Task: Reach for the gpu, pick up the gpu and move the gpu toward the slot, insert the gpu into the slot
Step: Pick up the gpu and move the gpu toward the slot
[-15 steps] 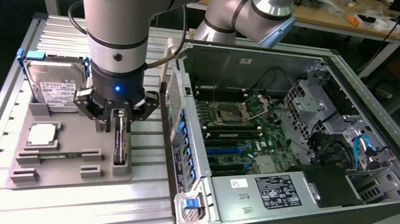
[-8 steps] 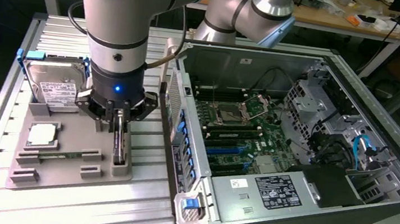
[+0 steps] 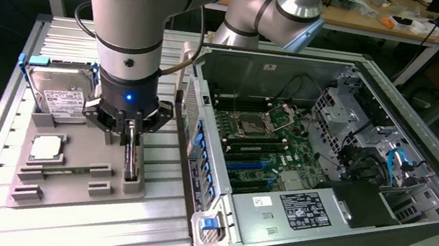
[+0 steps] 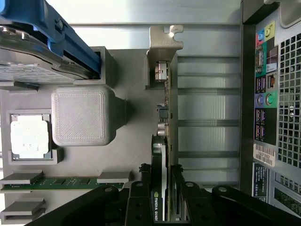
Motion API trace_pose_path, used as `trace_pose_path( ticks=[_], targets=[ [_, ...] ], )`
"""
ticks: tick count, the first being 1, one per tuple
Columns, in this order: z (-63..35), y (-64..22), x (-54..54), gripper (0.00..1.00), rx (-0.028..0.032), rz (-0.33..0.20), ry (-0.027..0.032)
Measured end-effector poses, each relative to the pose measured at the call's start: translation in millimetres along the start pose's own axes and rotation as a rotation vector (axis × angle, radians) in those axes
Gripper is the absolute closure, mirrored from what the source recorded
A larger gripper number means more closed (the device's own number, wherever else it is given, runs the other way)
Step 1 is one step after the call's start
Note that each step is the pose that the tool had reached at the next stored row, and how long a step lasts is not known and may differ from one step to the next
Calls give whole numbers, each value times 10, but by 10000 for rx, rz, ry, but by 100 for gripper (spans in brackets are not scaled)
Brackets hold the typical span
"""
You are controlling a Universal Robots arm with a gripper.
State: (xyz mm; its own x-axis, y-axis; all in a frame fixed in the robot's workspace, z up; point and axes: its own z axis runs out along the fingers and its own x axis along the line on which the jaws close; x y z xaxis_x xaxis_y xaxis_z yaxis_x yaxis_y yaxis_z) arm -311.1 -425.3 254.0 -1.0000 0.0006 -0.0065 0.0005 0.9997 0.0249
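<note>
The gpu (image 3: 133,164) stands on edge in a slot of the grey holder tray (image 3: 70,196), at the tray's side nearest the computer case. In the wrist view the gpu (image 4: 163,141) is a thin dark card with its silvery end bracket (image 4: 164,40) at the far end. My gripper (image 3: 132,130) reaches down over the card's upper edge. Its black fingers (image 4: 141,176) press against both faces, so the gripper (image 4: 161,169) is shut on the gpu. The card still rests in the holder. The motherboard's expansion slots (image 3: 249,164) lie inside the open case.
The open computer case (image 3: 325,141) lies at the exterior view's right, its rear port panel (image 4: 268,94) close beside the tray. The tray also holds a hard drive (image 3: 61,96) with a blue bracket, a square processor (image 3: 47,148) and a memory stick (image 3: 60,172).
</note>
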Motion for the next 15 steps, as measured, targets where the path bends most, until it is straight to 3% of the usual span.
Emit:
trace_pose_path(
  ticks=[15],
  targets=[
    [0, 0, 0, 73, 0, 0, 0]
  ],
)
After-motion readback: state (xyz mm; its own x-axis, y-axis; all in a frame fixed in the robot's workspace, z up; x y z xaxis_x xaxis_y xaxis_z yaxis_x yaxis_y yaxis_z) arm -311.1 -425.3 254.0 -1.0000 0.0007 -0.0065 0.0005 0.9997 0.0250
